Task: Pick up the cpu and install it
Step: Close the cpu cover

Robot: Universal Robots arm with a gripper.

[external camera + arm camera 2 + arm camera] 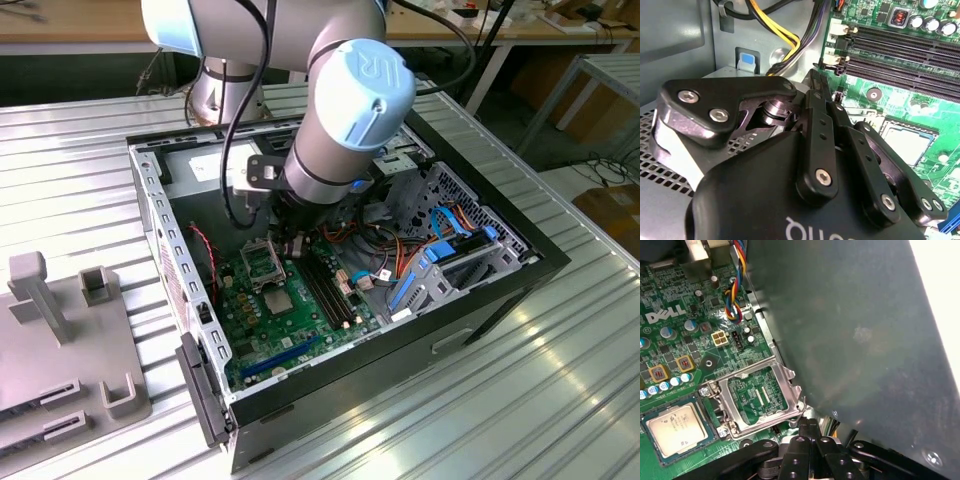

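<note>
Ribbed metal table, computer case, grey fixture

I register bold white lettering printed on the green motherboard in the first wrist view. Small white component designators are spread across the same board, too fine for me to read. The cpu lid carries faint print that I cannot make out. In the second wrist view, large white characters, cut off at the frame edge, stand on the black body of the gripper. In the exterior view, a raised logo marks the blue joint cap of the arm.
</note>
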